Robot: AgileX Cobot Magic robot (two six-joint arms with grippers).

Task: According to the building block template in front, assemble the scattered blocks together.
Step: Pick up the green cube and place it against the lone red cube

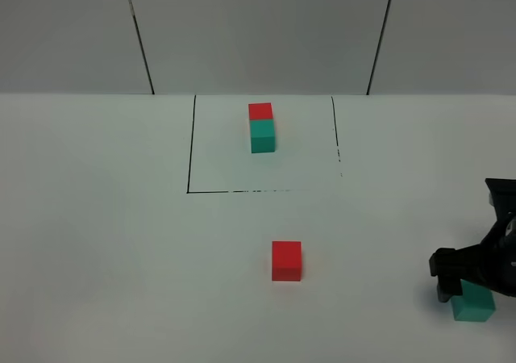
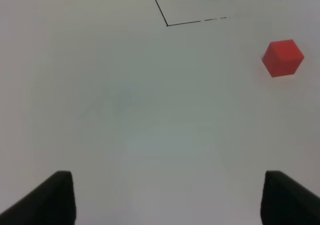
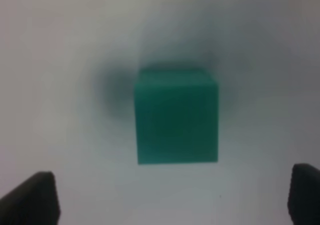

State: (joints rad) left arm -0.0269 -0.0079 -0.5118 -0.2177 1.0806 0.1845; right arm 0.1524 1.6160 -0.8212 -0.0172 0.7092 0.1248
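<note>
Sitting at the near right, well apart from the red block [image 1: 286, 260], the teal block [image 3: 176, 116] lies under the right gripper [image 3: 170, 197], its jaws spread, nothing gripped: pickup seems in hand. Next: lower, close, then join it to red per the template [image 1: 261, 127]. Meanwhile the left gripper [image 2: 167, 200] is spread, empty.

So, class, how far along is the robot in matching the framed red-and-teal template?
Done: nothing joined; the red cube and teal cube sit apart. In hand: the right gripper hangs open over the teal cube, not gripping. Remaining: grasp it, bring it to the red cube, join them as in the template. The left gripper is open over bare table.
</note>
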